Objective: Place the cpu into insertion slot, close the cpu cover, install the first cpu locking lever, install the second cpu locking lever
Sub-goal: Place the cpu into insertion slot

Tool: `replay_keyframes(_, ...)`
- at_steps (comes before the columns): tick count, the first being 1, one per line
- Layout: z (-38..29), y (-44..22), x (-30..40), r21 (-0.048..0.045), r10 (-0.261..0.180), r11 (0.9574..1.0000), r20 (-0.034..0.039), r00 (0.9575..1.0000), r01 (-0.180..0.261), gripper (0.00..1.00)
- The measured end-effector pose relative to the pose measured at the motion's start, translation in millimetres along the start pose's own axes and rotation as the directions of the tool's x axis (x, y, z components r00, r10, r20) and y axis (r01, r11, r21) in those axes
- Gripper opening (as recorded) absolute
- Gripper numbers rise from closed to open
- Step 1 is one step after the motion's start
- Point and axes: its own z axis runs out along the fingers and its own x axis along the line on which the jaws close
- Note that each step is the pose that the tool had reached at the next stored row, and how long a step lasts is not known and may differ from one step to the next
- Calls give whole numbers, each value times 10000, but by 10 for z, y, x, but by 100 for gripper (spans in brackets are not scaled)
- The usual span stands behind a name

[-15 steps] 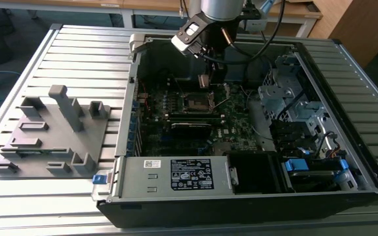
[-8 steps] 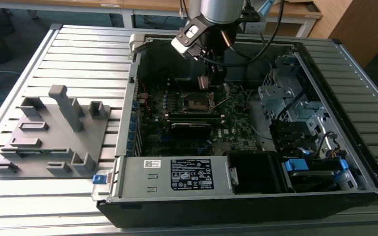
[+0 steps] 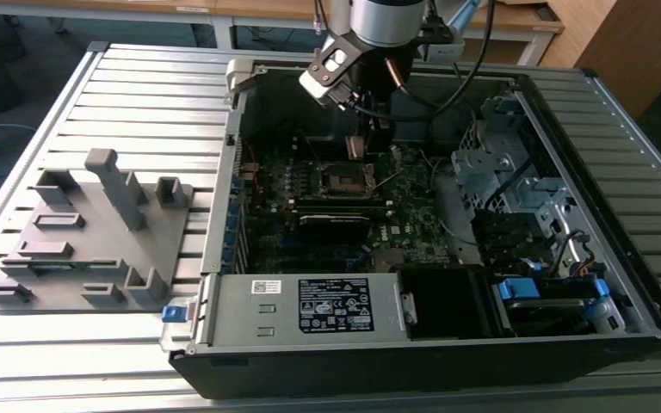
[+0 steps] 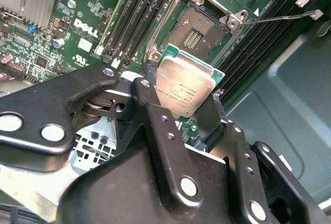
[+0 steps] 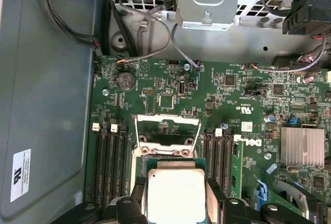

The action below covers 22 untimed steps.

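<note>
- The gripper (image 4: 182, 99) pinches the cpu (image 4: 189, 87) by two opposite edges, one finger on each side. The chip's silvery top faces the wrist cameras.
- The cpu hangs above the motherboard inside the computer case (image 3: 307, 305). It is near the insertion slot (image 4: 199, 30) but not yet in it; in the second wrist view it sits off to one side of the socket.
- The cpu cover (image 5: 168, 138) stands swung open and a locking lever (image 4: 279, 17) lies released, angled away from the socket. The slot's dark contact field is bare.
- The step in hand looks to be the placing itself, with the task well along.
- Doing it well likely means squaring the chip's edges to the socket's silvery rim before any descent. A small white triangle (image 4: 256, 11) on the board marks one socket corner; whether the chip's own mark matches it cannot be told.
- The approach should probably be straight down and level, with no sliding across the contacts, which would bend easily.
- The fingers stand outside the chip's edges, so they need room between the rim and the memory slots (image 4: 139, 12) flanking the socket.
- Release seems safest only once the chip lies flat within the rim, and with no downward push.
</note>
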Motion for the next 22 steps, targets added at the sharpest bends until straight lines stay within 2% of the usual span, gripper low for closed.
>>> replay_keyframes(7,38,-2,0,-2,0,10000,-4,10000,0,54)
replay_keyframes(20,55,-3,0,0,0,10000,1,10000,0,54)
replay_keyframes(22,76,-4,0,-1,0,10000,-1,10000,0,54)
